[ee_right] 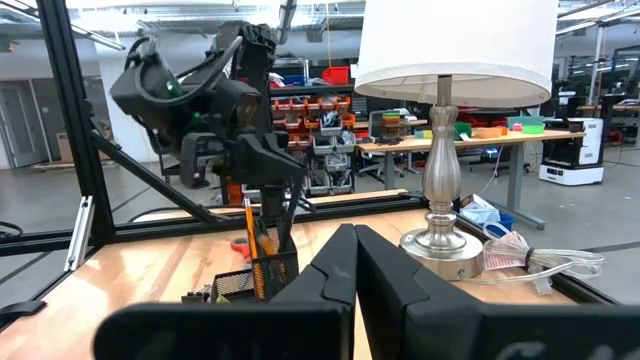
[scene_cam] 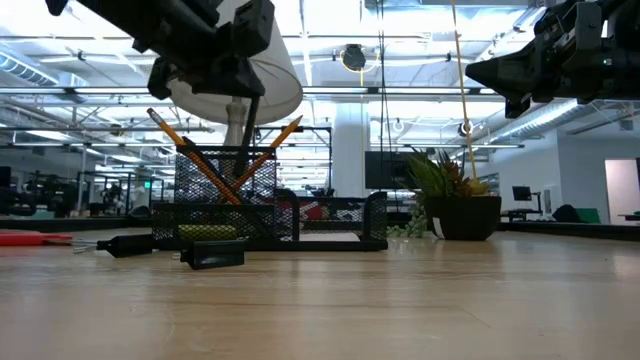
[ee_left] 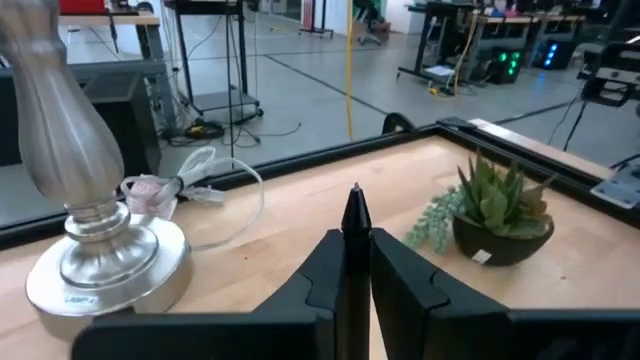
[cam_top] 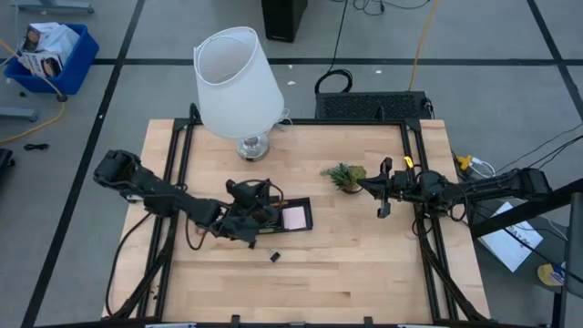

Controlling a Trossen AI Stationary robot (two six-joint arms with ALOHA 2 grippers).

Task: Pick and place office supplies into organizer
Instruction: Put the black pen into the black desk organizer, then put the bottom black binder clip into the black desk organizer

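My left gripper is shut on a thin black pen. It hovers over the left end of the black mesh organizer, above the tall cup that holds orange pencils. A pink sticky-note pad lies in the organizer's right compartment. My right gripper waits shut at the table's right side beside the small plant, with nothing in it. My left gripper pinches the black pen between its two fingers. The pen stands upright across the fingers, and its pointed end sticks up above them. The pen is lifted clear of the table; the rest of it hangs down below the fingers.
A big white lamp stands at the table's far edge behind the organizer. A small green plant sits right of centre. A tiny black bit lies near the organizer. In the low view, red scissors and black items lie on the table.
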